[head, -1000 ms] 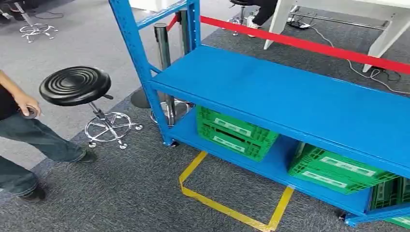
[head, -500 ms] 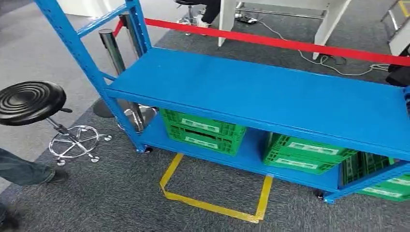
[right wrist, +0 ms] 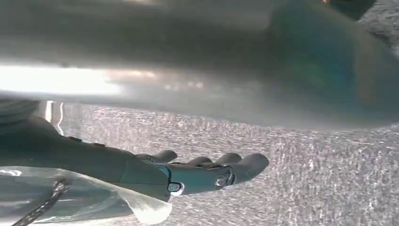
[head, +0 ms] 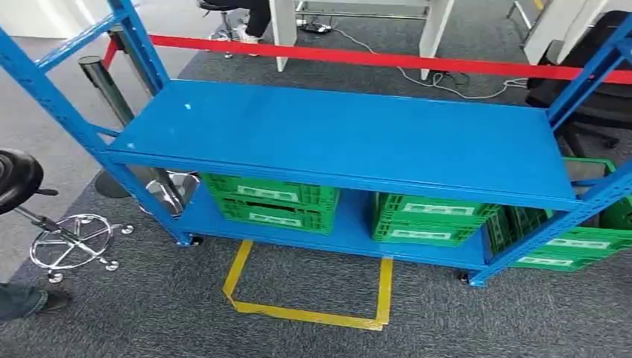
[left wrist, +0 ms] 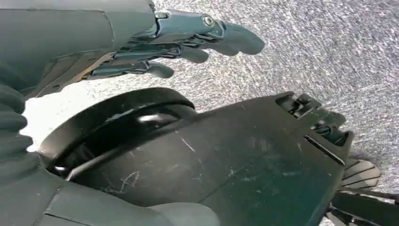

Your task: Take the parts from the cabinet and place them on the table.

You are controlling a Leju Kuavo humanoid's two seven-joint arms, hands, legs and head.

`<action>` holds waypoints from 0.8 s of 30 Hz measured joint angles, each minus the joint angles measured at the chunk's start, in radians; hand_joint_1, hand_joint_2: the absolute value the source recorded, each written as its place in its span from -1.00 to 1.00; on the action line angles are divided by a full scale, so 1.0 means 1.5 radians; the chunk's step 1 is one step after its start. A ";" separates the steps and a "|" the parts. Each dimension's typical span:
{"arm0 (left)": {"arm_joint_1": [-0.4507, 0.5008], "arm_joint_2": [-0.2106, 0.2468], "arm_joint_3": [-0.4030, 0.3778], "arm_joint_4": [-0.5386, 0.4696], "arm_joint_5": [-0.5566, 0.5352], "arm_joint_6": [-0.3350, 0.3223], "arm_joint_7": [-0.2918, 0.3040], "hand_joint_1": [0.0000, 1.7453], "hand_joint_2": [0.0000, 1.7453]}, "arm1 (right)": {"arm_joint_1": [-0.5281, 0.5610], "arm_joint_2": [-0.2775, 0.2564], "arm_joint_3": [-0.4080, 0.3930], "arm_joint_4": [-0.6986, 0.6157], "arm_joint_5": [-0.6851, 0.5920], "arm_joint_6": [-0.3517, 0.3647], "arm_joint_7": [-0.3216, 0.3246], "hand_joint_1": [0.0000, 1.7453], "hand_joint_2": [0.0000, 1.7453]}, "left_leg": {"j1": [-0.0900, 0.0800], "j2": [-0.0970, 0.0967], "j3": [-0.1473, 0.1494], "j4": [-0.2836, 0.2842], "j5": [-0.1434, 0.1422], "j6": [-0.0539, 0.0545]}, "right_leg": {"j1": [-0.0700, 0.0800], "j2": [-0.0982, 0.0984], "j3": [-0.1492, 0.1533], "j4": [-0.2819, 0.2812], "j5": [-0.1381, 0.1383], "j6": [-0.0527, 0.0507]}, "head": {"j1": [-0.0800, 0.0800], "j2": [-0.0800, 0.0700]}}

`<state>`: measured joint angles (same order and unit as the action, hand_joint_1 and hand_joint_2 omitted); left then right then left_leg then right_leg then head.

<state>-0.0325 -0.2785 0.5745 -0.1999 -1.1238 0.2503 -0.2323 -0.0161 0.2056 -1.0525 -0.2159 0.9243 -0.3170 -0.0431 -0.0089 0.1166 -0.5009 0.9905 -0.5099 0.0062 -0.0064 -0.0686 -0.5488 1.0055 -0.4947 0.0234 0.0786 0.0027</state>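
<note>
Cabinet [head: 350, 142] blue, green crates [head: 272, 201] on lower shelf; left hand [left wrist: 188, 42] and right hand [right wrist: 197, 172] empty, fingers loosely extended.

left hand [left wrist: 188, 40]: hanging down over the carpet, fingers [left wrist: 235, 40] stretched out nearly straight and a bit apart, nothing in it
right hand [right wrist: 188, 174]: same deal, hanging by the floor, fingers [right wrist: 249, 165] out long with only a slight curl, holding nothing
arms: both look lowered
</note>
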 joint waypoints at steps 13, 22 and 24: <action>-0.004 0.000 0.001 0.000 0.004 0.002 -0.001 -1.00 -1.00 | 0.000 0.000 0.000 -0.001 0.002 0.001 -0.001 -1.00 -1.00 | 0.008 -0.096 -0.020 0.040 0.013 -0.005 | -0.002 0.104 -0.002 0.000 0.008 -0.019 | -0.006 0.000; 0.000 -0.001 0.003 0.000 0.006 0.004 0.000 -1.00 -1.00 | 0.002 0.000 0.000 -0.001 0.024 0.004 -0.023 -1.00 -1.00 | 0.010 -0.088 -0.013 -0.008 0.017 0.019 | -0.003 0.056 -0.073 0.112 -0.054 0.009 | 0.003 0.000; 0.001 0.000 0.004 0.000 0.005 0.009 0.000 -1.00 -1.00 | 0.002 0.000 0.001 -0.001 0.030 0.006 -0.028 -1.00 -1.00 | 0.009 -0.076 -0.014 -0.007 0.017 0.019 | -0.004 0.051 -0.109 0.193 -0.081 0.013 | 0.003 0.000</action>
<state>-0.0314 -0.2789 0.5802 -0.1999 -1.1158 0.2639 -0.2323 -0.0125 0.2060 -1.0513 -0.2171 0.9689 -0.3082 -0.0855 0.0041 0.0028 -0.5220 0.9801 -0.4845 0.0346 -0.0126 0.0073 -0.7122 1.2946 -0.6167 0.0425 0.0832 0.0027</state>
